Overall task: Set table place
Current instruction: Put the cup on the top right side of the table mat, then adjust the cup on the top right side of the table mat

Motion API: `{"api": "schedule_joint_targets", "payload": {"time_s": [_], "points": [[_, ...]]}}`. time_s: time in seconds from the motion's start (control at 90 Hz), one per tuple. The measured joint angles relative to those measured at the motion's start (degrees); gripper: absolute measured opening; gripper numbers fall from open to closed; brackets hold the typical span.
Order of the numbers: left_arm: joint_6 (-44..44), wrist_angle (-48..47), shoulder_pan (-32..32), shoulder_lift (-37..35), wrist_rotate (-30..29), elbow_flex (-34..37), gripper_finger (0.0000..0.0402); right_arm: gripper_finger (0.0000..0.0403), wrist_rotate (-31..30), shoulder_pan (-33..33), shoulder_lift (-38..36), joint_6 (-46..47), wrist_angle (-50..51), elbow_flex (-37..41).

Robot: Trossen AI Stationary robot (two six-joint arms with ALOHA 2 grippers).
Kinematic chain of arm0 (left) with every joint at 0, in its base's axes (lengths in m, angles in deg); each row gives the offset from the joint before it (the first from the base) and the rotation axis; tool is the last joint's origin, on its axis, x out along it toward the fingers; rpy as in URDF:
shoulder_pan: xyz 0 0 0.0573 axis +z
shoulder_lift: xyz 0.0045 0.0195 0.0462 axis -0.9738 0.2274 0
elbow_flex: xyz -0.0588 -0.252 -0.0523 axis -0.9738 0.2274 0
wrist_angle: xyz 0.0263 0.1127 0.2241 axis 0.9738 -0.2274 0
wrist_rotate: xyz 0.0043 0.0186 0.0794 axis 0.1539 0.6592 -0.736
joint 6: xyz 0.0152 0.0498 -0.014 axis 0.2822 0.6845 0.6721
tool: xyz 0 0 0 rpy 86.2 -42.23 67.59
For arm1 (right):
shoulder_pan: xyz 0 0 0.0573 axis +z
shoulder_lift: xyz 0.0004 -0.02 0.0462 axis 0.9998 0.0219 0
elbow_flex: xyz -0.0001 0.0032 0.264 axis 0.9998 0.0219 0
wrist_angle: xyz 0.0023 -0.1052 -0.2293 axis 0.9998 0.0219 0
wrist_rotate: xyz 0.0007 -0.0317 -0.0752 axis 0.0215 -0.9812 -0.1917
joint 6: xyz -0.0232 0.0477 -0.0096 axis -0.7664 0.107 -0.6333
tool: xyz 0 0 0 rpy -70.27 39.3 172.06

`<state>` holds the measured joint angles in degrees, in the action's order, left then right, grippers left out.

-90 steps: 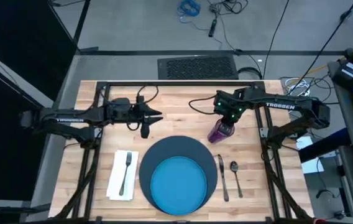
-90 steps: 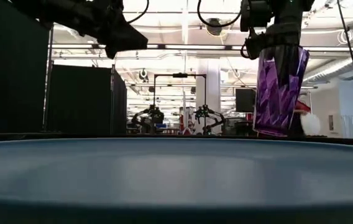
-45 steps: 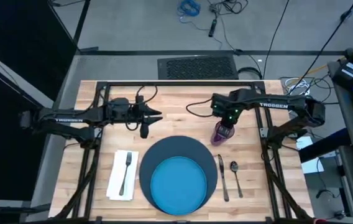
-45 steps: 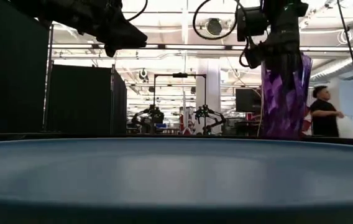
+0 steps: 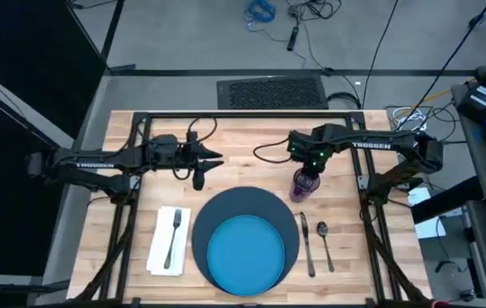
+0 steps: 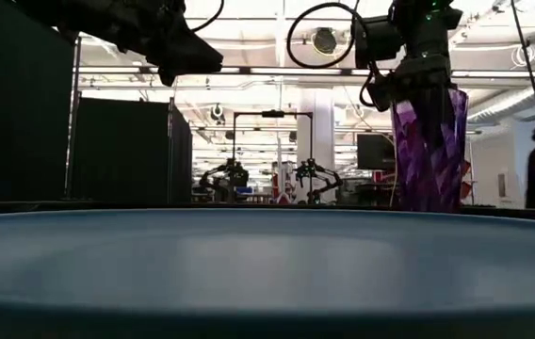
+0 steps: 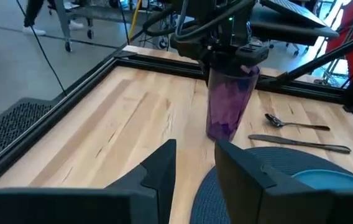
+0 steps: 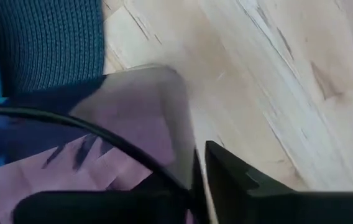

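Wooden bench (image 5: 251,145) carries a dark mat (image 5: 245,237) at lower centre, blue plate (image 5: 245,251) on it. Right gripper (image 5: 308,174), upper right of the mat, is clamped on the upright purple cup (image 5: 303,184). Left gripper (image 5: 216,158) hovers left of centre, fingers slightly parted, empty.

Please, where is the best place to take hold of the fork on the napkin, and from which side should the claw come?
Grip the fork at the middle of its thin handle, coming straight down from above, fingers across the handle. It lies flat on the white napkin, left of the mat, so no side gives room underneath. The left claw, hovering above the table, looks nearer.
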<state>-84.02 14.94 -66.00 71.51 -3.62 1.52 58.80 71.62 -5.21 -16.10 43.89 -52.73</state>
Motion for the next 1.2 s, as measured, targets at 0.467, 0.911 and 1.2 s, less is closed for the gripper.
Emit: {"api": "schedule_joint_targets", "payload": {"time_s": [0.467, 0.911, 1.2], "points": [[0.0, -0.2, 0.0, 0.0, 0.1, 0.0, 0.0094, 0.0163, 0.0, 0.0, 0.0, -0.9, 4.3, -5.2], [0.4, -0.3, 0.0, 0.0, 0.5, 0.0, 0.0094, 0.0169, 0.0, 0.2, -0.2, -6.3, 15.9, -22.5], [2.0, 1.3, 0.0, -0.9, -5.2, -0.1, 0.0094, 0.0169, 0.0, 2.9, -10.0, -7.2, 14.8, -25.1]]}}
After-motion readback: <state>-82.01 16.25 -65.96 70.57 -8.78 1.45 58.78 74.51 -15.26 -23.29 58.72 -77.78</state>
